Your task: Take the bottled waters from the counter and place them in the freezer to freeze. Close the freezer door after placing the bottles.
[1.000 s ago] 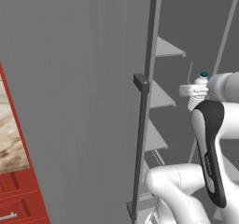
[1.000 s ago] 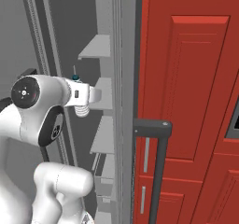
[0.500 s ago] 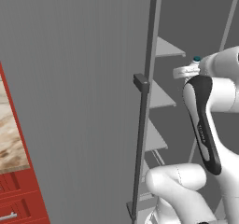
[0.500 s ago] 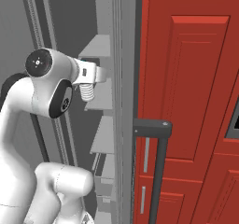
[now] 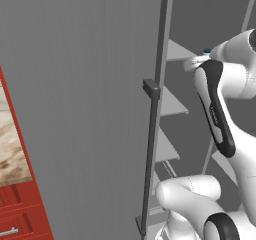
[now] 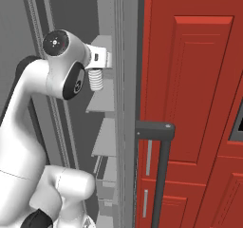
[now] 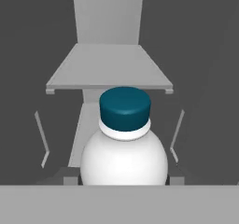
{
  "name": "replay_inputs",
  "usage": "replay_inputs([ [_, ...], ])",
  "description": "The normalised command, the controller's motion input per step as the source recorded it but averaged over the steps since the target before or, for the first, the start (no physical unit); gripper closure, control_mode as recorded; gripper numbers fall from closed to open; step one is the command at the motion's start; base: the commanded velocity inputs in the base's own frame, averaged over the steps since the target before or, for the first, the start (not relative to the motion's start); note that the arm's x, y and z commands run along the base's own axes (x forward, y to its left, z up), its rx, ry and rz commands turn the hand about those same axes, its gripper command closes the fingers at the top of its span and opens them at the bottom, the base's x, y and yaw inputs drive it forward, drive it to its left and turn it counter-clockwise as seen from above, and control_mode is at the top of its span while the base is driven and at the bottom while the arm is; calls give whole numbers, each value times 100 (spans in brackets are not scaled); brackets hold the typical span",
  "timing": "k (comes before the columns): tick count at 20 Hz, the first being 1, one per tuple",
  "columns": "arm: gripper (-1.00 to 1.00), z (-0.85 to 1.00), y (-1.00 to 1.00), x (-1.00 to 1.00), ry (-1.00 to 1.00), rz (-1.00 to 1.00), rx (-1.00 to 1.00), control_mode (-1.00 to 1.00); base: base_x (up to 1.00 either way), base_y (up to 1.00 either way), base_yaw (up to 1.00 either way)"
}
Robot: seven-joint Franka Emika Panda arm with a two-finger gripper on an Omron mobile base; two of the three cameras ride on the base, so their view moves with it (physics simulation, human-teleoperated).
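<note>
Low in the middle of the hand view, gripping a water bottle [image 7: 124, 146] with a teal cap, fingers clamped on its sides, pointing at a pale grey freezer shelf [image 7: 109, 71] up top. Over at the left base view's left half, freezer door [image 5: 85, 109] hanging open.

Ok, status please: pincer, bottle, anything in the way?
Pincer shut on bottle, teal cap up. Facing pale freezer shelf. Door open, nothing in the way.
</note>
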Motion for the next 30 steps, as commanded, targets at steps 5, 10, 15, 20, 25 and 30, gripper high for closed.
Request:
replay_inputs([
  [5,100,0,8,35,0,0,-3,-100,0,0,0],
  [10,100,4,0,34,-1,2,0,-100,0,0,0],
  [15,100,19,0,30,-5,8,0,-100,0,0,0],
  [20,100,33,0,20,4,3,1,-100,0,0,0],
  [25,100,17,0,38,3,0,9,-100,0,0,0],
  [30,100,0,0,29,-9,0,7,-100,0,0,0],
])
